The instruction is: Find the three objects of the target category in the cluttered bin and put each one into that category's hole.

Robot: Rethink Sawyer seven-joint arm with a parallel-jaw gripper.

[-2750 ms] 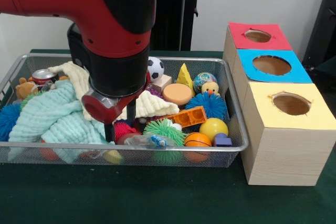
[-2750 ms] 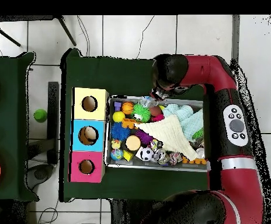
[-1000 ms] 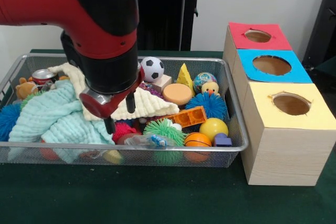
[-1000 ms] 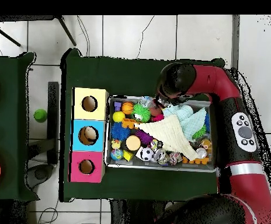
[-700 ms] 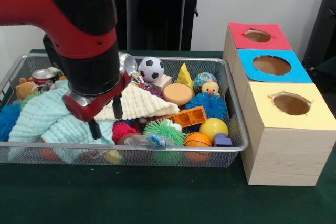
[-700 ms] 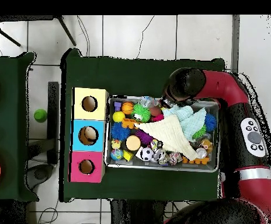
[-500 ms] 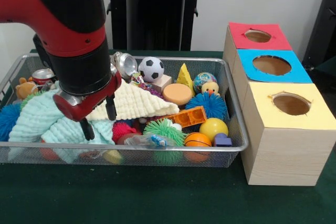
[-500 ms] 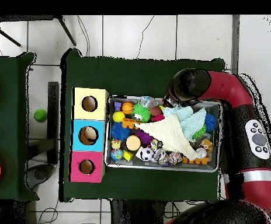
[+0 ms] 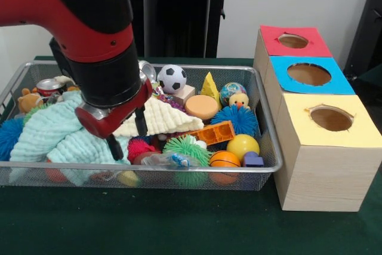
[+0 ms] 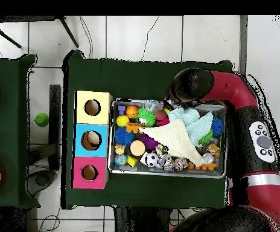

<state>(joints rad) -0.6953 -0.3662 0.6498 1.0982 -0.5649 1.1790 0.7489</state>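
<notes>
My gripper (image 9: 127, 137) is open and holds nothing; it hangs just above the wire bin (image 9: 262, 125), over the seam between the mint cloth (image 9: 54, 132) and the cream cloth (image 9: 158, 119). A red fuzzy ball (image 9: 139, 147) lies just below its fingertips. Right of it are a green spiky ball (image 9: 187, 147), an orange brick (image 9: 213, 133), a yellow ball (image 9: 243, 146), a basketball (image 9: 224, 159) and a soccer ball (image 9: 172, 77). Three boxes have holes on top: red (image 9: 293, 41), blue (image 9: 308, 74) and yellow (image 9: 331, 119). In the overhead view the arm (image 10: 187, 89) hides the gripper.
A blue spiky ball (image 9: 242, 119), peach disc (image 9: 202, 106), yellow wedge (image 9: 210, 86), chick (image 9: 240, 100) and purple block (image 9: 253, 159) fill the bin's right half. A red can (image 9: 49, 86) and teddy bear (image 9: 28, 100) lie far left. From overhead the boxes (image 10: 90, 140) stand left of the bin (image 10: 166, 174).
The gripper first swept left across the cloths, then in the last half second came back right a little. It stayed open and empty. The cloths barely shifted.
</notes>
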